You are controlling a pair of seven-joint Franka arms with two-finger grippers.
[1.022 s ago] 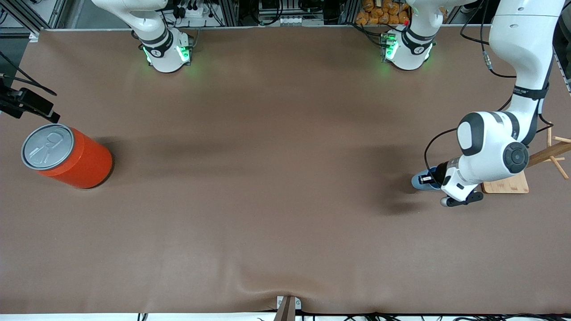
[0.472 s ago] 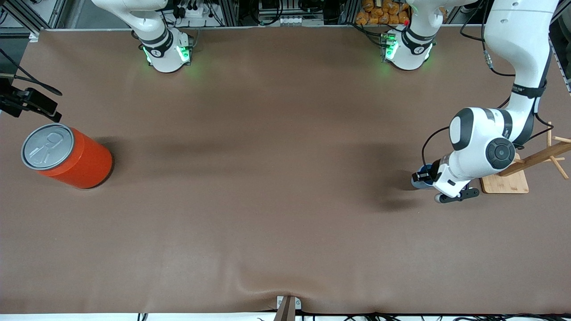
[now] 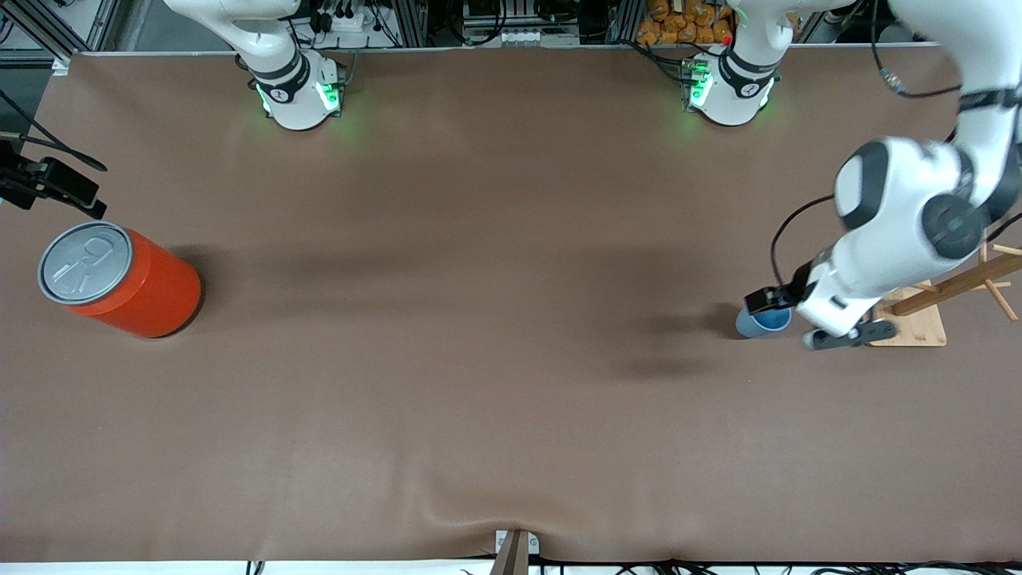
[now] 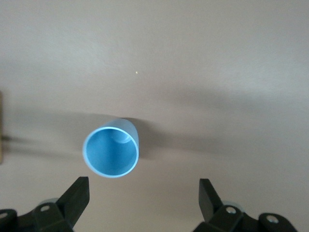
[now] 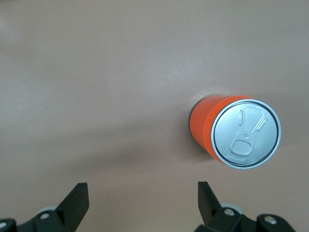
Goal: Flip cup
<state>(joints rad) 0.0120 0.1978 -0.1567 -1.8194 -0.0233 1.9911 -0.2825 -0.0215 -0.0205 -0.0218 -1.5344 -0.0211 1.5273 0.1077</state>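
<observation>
The small light-blue cup [image 3: 762, 323] stands upright on the brown table, open end up, near the left arm's end. In the left wrist view the cup [image 4: 111, 153] shows its darker blue inside. My left gripper [image 3: 784, 305] hangs above the table beside the cup; in its wrist view the left gripper [image 4: 144, 198] is open, empty and apart from the cup. My right gripper [image 3: 60, 188] waits at the right arm's end of the table; in its wrist view the right gripper [image 5: 142, 198] is open and empty.
A large orange can [image 3: 120, 279] with a grey pull-tab lid stands near the right gripper and shows in the right wrist view [image 5: 236, 133]. A wooden peg stand on a square base [image 3: 910, 329] stands beside the cup, at the left arm's end.
The left gripper has let go of the cup and risen away from it, toward the left arm's end. The cup now stands free. The right arm has barely moved.
</observation>
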